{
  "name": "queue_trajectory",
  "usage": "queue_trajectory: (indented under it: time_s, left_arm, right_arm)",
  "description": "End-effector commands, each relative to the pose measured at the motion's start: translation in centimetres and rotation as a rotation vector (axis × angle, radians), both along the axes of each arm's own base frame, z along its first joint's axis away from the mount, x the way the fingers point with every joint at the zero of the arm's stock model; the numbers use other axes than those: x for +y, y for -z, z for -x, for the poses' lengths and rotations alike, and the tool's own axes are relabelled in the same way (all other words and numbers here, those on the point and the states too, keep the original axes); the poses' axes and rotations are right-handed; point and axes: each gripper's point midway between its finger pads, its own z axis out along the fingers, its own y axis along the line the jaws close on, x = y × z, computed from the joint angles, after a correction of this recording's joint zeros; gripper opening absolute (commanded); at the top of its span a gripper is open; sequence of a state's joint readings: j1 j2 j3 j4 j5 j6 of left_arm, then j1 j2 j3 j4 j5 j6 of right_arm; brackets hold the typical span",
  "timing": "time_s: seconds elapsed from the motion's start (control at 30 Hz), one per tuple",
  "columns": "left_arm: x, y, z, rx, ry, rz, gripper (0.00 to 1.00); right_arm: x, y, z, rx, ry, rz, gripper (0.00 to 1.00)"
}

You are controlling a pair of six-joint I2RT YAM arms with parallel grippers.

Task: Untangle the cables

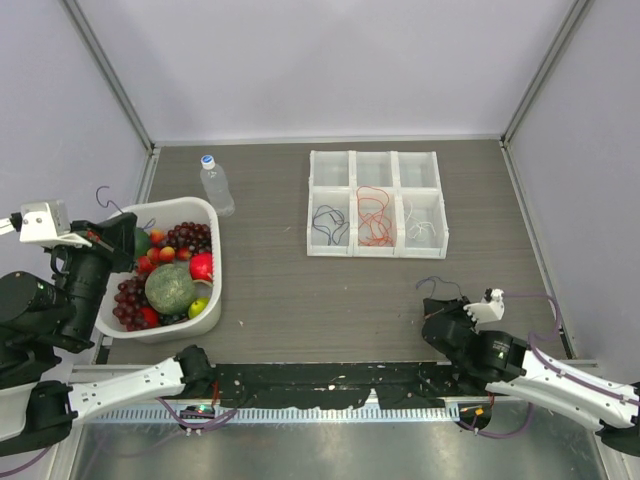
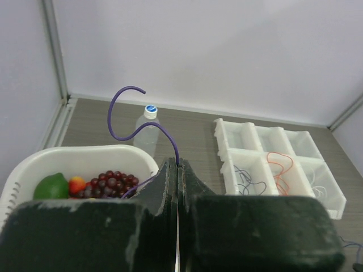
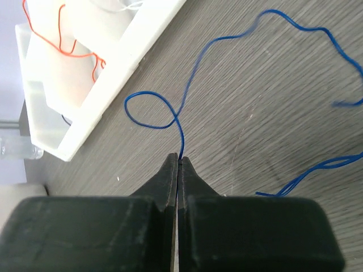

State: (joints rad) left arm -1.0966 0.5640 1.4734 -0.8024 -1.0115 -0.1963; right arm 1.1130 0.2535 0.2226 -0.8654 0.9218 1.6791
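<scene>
I held left gripper [image 2: 178, 170] clamped on thin curled purple cable [image 2: 127, 96] above bench's [image 1: 270, 290] left edge; right gripper [image 3: 178, 164] pinched thin wavy blue cable [image 3: 227, 39] near bench's near-right corner.

The left arm [image 1: 130, 385] and right arm [image 1: 570, 385] share one build: white links between bulky black joints. Lilac hoses [image 1: 532, 345] trail along the right one. A white box [image 1: 42, 221] caps the left wrist, probably a camera housing. The fingers [image 2: 161, 190] are matte black wedges with pale, scuffed edges.
</scene>
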Motion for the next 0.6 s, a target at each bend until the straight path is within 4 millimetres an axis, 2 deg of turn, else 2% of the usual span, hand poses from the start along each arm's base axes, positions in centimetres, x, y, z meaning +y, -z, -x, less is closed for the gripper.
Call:
queue_trajectory:
  time_s: [0.0, 0.03, 0.07, 0.1, 0.13, 0.17, 0.2, 0.3, 0.37, 0.47, 0.57]
  left_arm:
    - [1.5, 0.1, -0.5, 0.01, -0.123, -0.026, 0.0]
    - [1.3, 0.0, -0.5, 0.015, -0.112, -0.028, 0.0]
    - [0.5, 0.2, -0.5, 0.021, -0.07, -0.034, 0.0]
    - [-0.8, 0.5, -0.5, 0.024, -0.013, -0.029, 0.0]
    - [-2.8, 0.6, -0.5, 0.02, 0.074, -0.025, 0.0]
    - [-4.8, 0.8, -0.3, 0.017, 0.167, -0.022, 0.0]
    - [-6.6, 0.9, -0.2, 0.019, 0.239, -0.013, 0.0]
    - [-11.6, 1.3, 0.3, 0.041, 0.424, -0.022, 0.0]
    - [-13.8, 2.1, 0.1, 0.07, 0.473, -0.042, 0.0]
    - [-16.7, 4.2, -0.7, 0.121, 0.507, -0.087, 0.0]
    - [-19.2, 7.5, -1.8, 0.195, 0.514, -0.145, 0.0]
  right_arm:
    - [-2.7, -1.4, -0.5, -0.06, 0.139, 0.001, 0.01]
    - [-2.8, -1.4, -0.6, -0.064, 0.136, 0.006, 0.01]
    - [-2.3, -1.8, -0.7, -0.077, 0.122, -0.008, 0.01]
    - [-1.8, -1.9, -0.7, -0.08, 0.06, 0.053, 0.01]
    - [-0.4, -3.0, -1.3, -0.117, 0.025, 0.016, 0.02]
    - [0.1, -3.1, -1.1, -0.115, -0.052, 0.097, 0.04]
    - [0.6, -3.7, -1.3, -0.129, -0.068, 0.092, 0.05]
    - [0.7, -4.4, -1.1, -0.121, -0.111, 0.158, 0.1]
    - [1.1, -4.7, -0.9, -0.112, -0.147, 0.178, 0.13]
    - [1.6, -4.4, -0.7, -0.094, -0.186, 0.185, 0.21]
    - [3.3, -4.7, -0.2, -0.089, -0.277, 0.172, 0.28]
